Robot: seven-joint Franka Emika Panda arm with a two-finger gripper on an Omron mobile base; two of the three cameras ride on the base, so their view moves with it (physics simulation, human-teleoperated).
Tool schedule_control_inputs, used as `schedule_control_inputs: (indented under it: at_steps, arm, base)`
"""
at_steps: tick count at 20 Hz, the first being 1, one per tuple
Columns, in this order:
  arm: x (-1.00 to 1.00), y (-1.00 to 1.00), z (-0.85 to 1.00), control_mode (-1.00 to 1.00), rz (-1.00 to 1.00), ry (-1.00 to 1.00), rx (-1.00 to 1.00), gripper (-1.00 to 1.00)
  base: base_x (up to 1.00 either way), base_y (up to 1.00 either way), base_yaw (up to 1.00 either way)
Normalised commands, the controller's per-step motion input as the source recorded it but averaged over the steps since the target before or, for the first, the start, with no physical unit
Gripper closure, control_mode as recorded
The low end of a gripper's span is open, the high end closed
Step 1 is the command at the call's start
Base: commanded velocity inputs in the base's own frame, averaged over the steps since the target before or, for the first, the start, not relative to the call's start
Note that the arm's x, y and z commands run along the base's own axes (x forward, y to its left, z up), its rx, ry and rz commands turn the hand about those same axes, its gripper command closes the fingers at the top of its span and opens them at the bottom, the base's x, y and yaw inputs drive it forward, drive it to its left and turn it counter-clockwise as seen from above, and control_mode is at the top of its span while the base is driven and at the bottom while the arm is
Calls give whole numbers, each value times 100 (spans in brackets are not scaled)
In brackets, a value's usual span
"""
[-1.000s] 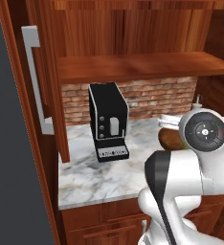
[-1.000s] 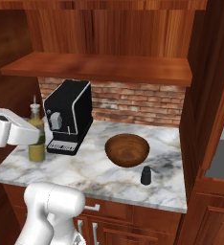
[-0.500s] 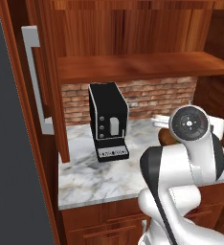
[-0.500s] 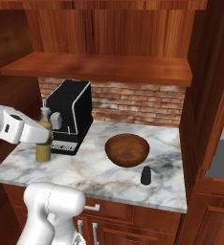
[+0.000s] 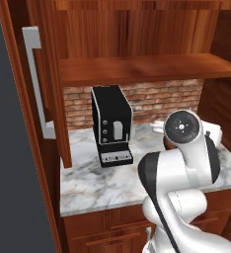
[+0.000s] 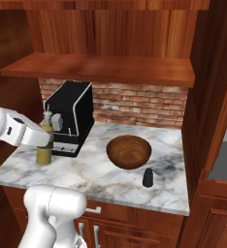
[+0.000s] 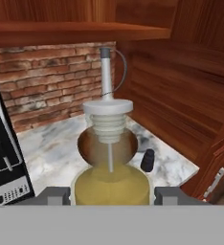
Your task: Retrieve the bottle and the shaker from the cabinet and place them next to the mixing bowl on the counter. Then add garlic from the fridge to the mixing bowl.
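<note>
Nowhere on the bottle [image 7: 109, 158], the coffee machine [image 6: 72, 121] or the shaker [image 6: 147, 177] is there a brand or label that can be read; the machine's front panel carries only small pale marks too fine to make out. The gripper [image 7: 111, 195] is closed partway on the bottle: in the hand view its two dark finger tips sit against either side of the yellowish glass body, with the white pourer cap and thin spout rising upright between them.

In the right base view the bottle [image 6: 45, 140] is upright in the air short of the counter's front edge, and only overlaps the coffee machine from this angle. The wooden mixing bowl [image 6: 129, 151] sits near the middle of the counter, and the small dark shaker stands just beside it, to its front right. In the left base view the coffee machine [image 5: 111, 126] stands against the brick wall, and the arm's white body hides much of the counter's right part.

Compared with a second ago, the bottle has travelled forward toward the counter, and the arm has swung with it. The bowl, shaker and coffee machine lie where they were, and the grip is unchanged.
</note>
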Motion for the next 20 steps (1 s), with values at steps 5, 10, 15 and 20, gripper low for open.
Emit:
schedule_control_inputs:
  at_steps: [5,10,15,20]
  arm:
    - [11,-19,-21,-100,0,-15,-2,100]
    - [11,-23,-40,-100,0,-11,-3,100]
    - [11,-9,-58,-100,0,-10,-9,100]
    - [23,-15,-43,-100,0,-13,-7,100]
  base:
    - [0,0,0]
    - [0,0,0]
    - [0,0,0]
    - [0,0,0]
